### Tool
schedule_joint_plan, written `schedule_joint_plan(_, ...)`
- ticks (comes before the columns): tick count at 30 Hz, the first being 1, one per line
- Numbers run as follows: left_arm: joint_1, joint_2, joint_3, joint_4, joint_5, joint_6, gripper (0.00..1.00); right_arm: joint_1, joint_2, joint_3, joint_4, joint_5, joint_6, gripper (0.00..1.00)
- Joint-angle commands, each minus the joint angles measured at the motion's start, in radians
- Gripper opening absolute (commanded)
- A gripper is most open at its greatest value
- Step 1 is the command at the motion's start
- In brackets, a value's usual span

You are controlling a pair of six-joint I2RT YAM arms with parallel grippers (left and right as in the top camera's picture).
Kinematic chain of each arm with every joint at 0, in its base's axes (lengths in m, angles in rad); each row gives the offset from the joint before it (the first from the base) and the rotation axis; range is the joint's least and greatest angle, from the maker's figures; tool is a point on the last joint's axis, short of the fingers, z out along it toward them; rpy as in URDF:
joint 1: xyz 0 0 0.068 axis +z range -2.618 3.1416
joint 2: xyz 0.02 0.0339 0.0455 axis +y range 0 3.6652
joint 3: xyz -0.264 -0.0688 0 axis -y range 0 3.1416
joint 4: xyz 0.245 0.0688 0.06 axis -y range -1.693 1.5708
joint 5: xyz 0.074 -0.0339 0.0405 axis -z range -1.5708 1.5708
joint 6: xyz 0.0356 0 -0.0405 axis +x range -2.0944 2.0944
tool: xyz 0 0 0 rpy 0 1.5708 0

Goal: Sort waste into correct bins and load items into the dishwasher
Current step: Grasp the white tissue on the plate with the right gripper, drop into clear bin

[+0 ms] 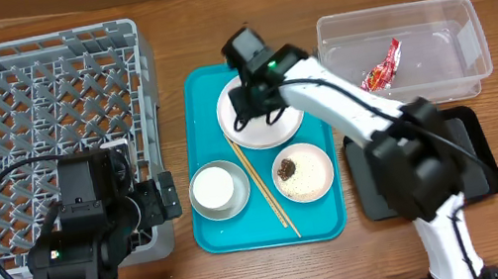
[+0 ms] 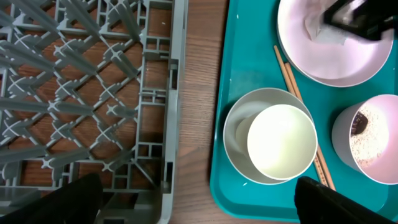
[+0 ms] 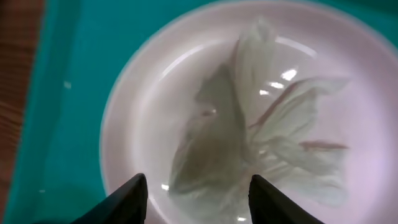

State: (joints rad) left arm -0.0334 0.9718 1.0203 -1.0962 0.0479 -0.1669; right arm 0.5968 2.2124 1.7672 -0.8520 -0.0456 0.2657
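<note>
A crumpled white tissue (image 3: 249, 124) lies on the large white plate (image 3: 143, 112) at the back of the teal tray (image 1: 205, 116). My right gripper (image 3: 199, 193) hangs open just above that plate (image 1: 278, 133), its fingertips either side of the tissue's near end. The red-and-white wrapper (image 1: 383, 66) sits in the clear tub (image 1: 394, 11). A small plate (image 1: 302, 171) holds rice and a brown lump. A cup (image 2: 280, 143) stands inside the bowl (image 2: 233, 143), with the chopsticks (image 2: 292, 81) beside it. My left gripper (image 2: 199, 205) is open, between the grey rack (image 1: 24, 45) and the teal tray.
The black tray (image 1: 475, 139) lies at the right, partly under my right arm. The rack's low wall (image 2: 177, 93) runs close to the teal tray's left edge, with a strip of bare wood between them.
</note>
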Motion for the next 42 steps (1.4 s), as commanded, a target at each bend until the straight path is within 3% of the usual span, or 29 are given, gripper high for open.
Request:
schedule_joint_plan(1,-0.006,-0.003,0.025,0.000,0.001,-0.017,1.00,-0.007,0.030,-0.001,0.006,0.000,0.046,0.51)
schedule_joint_plan(2,-0.006,-0.003,0.025,0.000,0.001,-0.017,1.00,-0.007,0.036,-0.001,0.006,-0.001,0.050,0.47)
schedule_joint_plan(3,-0.006,-0.003,0.025,0.001,0.001,-0.017,1.00,-0.007,0.036,-0.001,0.000,-0.001,0.050,0.32)
schedule_joint_plan(5,-0.006,-0.003,0.025,0.000,0.001,-0.017,1.00,-0.007,0.028,0.002,-0.021,0.000,0.050,0.14)
schedule_joint_plan(8,-0.006,-0.003,0.025,0.001,0.001,-0.017,1.00,-0.018,-0.009,0.011,-0.059,0.000,0.050,0.04)
schedule_joint_plan(16,-0.006,-0.003,0.025,0.001,0.001,-0.017,1.00,-0.138,-0.270,0.064,-0.146,0.076,0.055,0.04)
schedule_joint_plan(19,-0.006,-0.003,0.025,0.001,0.001,-0.017,1.00,-0.221,-0.371,0.064,-0.157,0.109,0.117,0.04)
schedule_joint_plan(24,-0.006,-0.003,0.025,0.001,0.001,-0.017,1.00,-0.403,-0.412,0.056,-0.229,0.110,0.237,0.04)
schedule_joint_plan(27,-0.006,-0.003,0.025,0.001,0.001,-0.017,1.00,-0.475,-0.409,0.010,-0.229,0.069,0.238,0.04)
schedule_joint_plan(28,-0.006,-0.003,0.025,0.001,0.001,-0.017,1.00,-0.498,-0.407,-0.013,-0.224,0.060,0.238,0.05)
schedule_joint_plan(30,-0.006,-0.003,0.025,0.001,0.002,-0.018,1.00,-0.537,-0.407,-0.056,-0.201,0.058,0.245,0.27)
schedule_joint_plan(42,-0.006,-0.003,0.025,0.001,0.004,-0.017,1.00,-0.578,-0.488,-0.006,-0.224,0.042,0.198,0.37)
